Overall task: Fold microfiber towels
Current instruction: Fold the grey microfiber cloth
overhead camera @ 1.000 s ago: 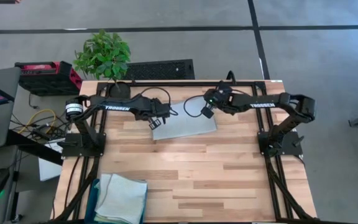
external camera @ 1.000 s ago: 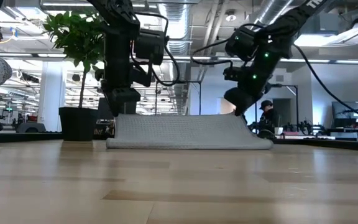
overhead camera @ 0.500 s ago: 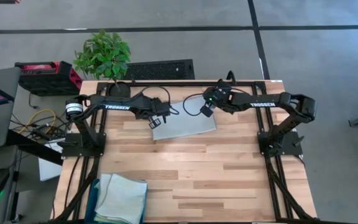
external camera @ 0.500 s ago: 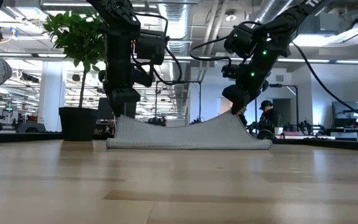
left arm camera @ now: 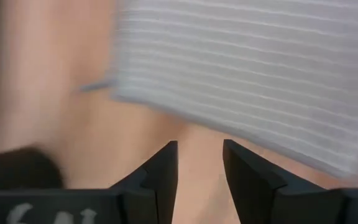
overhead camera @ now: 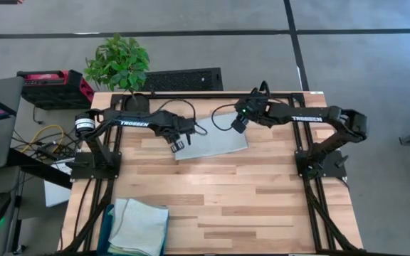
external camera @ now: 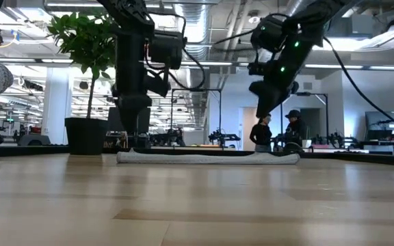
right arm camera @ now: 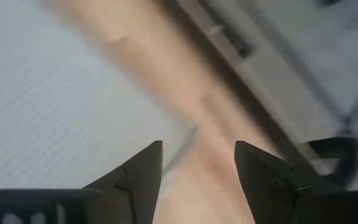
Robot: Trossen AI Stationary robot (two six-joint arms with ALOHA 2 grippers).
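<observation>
A pale grey microfiber towel (overhead camera: 212,143) lies flat on the wooden table's far middle; in the low view it is a thin strip (external camera: 207,158). My left gripper (overhead camera: 175,145) hangs open just off the towel's left end, with bare wood between its fingers (left arm camera: 199,168) and the towel (left arm camera: 247,74) ahead of them. My right gripper (overhead camera: 238,127) stands open above the towel's far right corner (right arm camera: 61,112), clear of it (external camera: 262,109). More towels, a pale green one on top (overhead camera: 141,224), lie stacked at the near left.
The stacked towels rest in a teal bin (overhead camera: 107,226) at the table's near left corner. A potted plant (overhead camera: 117,62) stands at the far left edge. The arms' black frames (overhead camera: 317,160) flank the table. People (external camera: 260,133) stand in the room behind.
Both grippers have opened and let go of the grey towel. Its raised far edge has dropped, and the towel now lies flat. My right gripper has risen clear of it. My left gripper has rolled and edged off the towel's left end.
</observation>
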